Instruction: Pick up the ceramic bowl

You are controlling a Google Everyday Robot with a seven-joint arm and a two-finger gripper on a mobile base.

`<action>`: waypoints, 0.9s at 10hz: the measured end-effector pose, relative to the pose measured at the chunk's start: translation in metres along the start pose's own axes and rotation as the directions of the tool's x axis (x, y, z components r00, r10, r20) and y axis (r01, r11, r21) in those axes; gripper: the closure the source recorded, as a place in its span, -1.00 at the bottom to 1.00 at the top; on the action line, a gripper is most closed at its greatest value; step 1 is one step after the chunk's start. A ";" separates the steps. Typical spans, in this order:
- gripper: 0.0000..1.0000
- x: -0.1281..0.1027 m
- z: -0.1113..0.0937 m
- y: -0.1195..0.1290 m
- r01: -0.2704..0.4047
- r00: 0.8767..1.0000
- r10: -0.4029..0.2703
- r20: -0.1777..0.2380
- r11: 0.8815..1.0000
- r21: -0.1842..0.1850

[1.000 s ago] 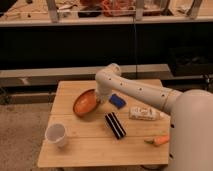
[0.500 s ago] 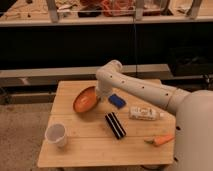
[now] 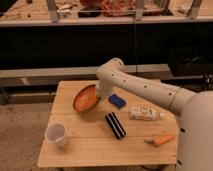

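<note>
The ceramic bowl (image 3: 84,99) is wide, orange-brown and glossy. It is tilted over the back left of the wooden table (image 3: 85,150), with its right rim raised. My gripper (image 3: 102,93) reaches down from the white arm (image 3: 145,90) and is shut on the bowl's right rim. The wrist hides most of the gripper.
A small white cup (image 3: 56,134) stands at the front left. A blue block (image 3: 117,100) lies just right of the bowl. A black bar (image 3: 115,125) lies mid-table, a white bottle (image 3: 145,114) on its side at right, and a carrot (image 3: 161,140) at front right. Shelving stands behind.
The bowl has tipped up more steeply and risen slightly with the gripper on its rim. The other objects have not moved.
</note>
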 end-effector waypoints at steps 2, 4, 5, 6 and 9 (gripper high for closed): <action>1.00 0.000 -0.004 -0.001 0.008 1.000 -0.008 -0.001 1.000 0.001; 1.00 0.000 -0.007 -0.001 0.013 1.000 -0.013 -0.003 1.000 0.002; 1.00 0.000 -0.009 -0.002 0.019 1.000 -0.019 -0.004 1.000 0.004; 1.00 0.000 -0.010 -0.003 0.024 1.000 -0.024 -0.004 1.000 0.005; 1.00 0.001 -0.012 -0.007 0.039 0.999 -0.039 -0.007 0.999 0.008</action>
